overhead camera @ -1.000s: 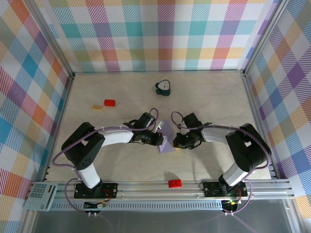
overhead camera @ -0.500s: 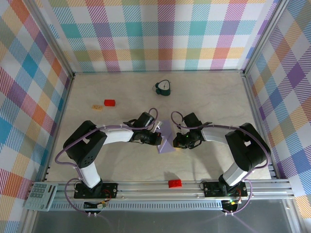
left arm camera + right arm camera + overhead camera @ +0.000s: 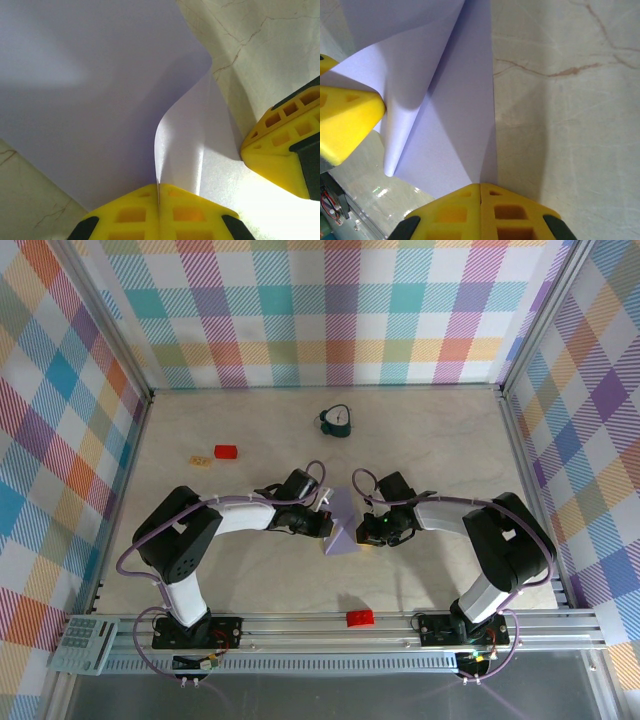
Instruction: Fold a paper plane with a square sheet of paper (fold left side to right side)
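Mid-worktop, the square sheet of paper [image 3: 345, 535] lies half-folded. The left pincer [image 3: 159, 186], clenched on its lifted flap, should carry it rightward evenly while the clenched right pincer [image 3: 480, 186] pins the opposite edge.

Lab test cell: plaid walls [image 3: 340, 310], alu frame rail [image 3: 300, 625].

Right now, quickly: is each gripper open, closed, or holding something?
Left gripper: closed, pinching a raised flap of the paper.
Right gripper: closed at the paper's corner; whether it grips cannot be told.
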Robot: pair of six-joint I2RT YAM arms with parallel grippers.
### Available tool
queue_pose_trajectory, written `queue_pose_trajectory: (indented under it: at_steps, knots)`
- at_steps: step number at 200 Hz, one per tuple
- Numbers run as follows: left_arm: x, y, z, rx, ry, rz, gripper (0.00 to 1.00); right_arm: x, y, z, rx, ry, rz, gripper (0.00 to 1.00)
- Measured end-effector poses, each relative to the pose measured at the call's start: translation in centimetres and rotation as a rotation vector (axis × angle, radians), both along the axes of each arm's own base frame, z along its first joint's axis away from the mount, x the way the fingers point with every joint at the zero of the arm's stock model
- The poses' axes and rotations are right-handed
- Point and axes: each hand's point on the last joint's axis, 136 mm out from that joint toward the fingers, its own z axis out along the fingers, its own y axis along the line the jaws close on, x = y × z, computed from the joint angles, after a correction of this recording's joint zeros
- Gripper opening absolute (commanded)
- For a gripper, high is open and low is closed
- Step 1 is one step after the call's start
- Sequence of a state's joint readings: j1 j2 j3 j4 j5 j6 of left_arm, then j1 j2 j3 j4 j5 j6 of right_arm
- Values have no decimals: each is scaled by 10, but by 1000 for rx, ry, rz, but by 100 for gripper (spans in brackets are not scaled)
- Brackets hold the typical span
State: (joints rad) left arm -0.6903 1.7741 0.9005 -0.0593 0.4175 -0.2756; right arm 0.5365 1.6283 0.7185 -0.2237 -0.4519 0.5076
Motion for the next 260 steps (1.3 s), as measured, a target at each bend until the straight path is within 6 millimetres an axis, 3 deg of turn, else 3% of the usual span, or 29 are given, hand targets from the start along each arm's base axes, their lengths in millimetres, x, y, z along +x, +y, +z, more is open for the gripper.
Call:
queue_pose_trajectory:
  at_steps: [260]
  knots:
    - [4, 1, 0, 5, -18, 4, 0, 0, 2, 0, 5, 13, 4, 0]
